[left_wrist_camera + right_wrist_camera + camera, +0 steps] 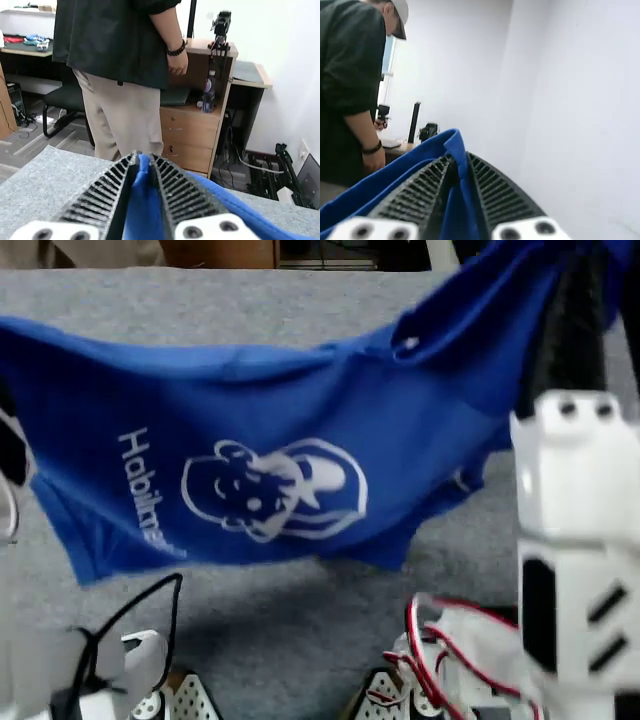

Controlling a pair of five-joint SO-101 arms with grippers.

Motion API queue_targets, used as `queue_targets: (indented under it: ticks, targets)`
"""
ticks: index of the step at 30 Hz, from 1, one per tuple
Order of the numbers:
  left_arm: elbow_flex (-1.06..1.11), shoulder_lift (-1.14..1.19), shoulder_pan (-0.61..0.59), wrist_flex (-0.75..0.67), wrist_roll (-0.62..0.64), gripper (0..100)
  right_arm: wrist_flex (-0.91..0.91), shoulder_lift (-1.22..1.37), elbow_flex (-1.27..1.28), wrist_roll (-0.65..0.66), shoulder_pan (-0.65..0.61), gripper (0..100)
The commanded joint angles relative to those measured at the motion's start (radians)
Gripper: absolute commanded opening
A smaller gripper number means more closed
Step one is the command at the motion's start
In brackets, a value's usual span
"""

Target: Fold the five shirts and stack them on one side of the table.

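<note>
Overhead downward, wrist views close, sharing shirt (pixel 300 400)

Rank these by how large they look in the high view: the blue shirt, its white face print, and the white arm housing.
1. blue shirt
2. white arm housing, though it is nearest the camera, which makes it look larger than it is
3. face print

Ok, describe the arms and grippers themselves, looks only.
Left gripper and right gripper: black ribbed fingers on white mounts with screw holes. An arm in the high view is blocky white with black panels and slanted slots. Red-and-white cables loop by one base, a black cable by the other.
</note>
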Motion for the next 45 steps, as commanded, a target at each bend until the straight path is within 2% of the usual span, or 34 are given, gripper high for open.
queue_targets:
  ticks: [1,6,11,16,24,29,32,35,40,43,45]
  targets:
    - [0.023,-0.054,0.000,0.009,0.000,2,-0.005,-0.045,-0.012,0.002,0.019,0.3]
    - [0.048,-0.093,-0.008,0.009,0.000,2,-0.035,-0.102,-0.012,0.034,0.015,0.3]
    - [0.189,-0.133,-0.129,0.009,0.000,2,-0.032,-0.163,0.054,0.081,0.015,0.3]
    - [0.390,-0.191,-0.155,0.009,0.000,2,-0.075,-0.263,0.197,0.123,0.013,0.3]
    - [0.694,-0.277,-0.149,0.006,-0.002,2,-0.104,-0.348,0.467,0.190,-0.119,0.3]
    - [0.875,-0.285,-0.149,-0.097,-0.002,2,-0.121,-0.344,0.734,0.192,-0.151,0.3]
    - [1.036,-0.275,-0.130,-0.245,0.003,2,-0.224,-0.344,0.955,0.192,-0.157,0.3]
    - [1.255,-0.275,-0.089,-0.500,0.006,2,-0.430,-0.344,1.210,0.192,-0.154,0.3]
    - [1.591,-0.268,-0.021,-1.046,0.008,2,-0.850,-0.325,1.603,0.192,-0.151,0.3]
    - [1.731,-0.226,0.012,-1.382,0.008,2,-1.053,-0.255,1.725,0.186,-0.120,0.3]
    - [1.777,-0.176,0.028,-1.545,0.009,2,-1.134,-0.185,1.736,0.184,-0.094,0.3]
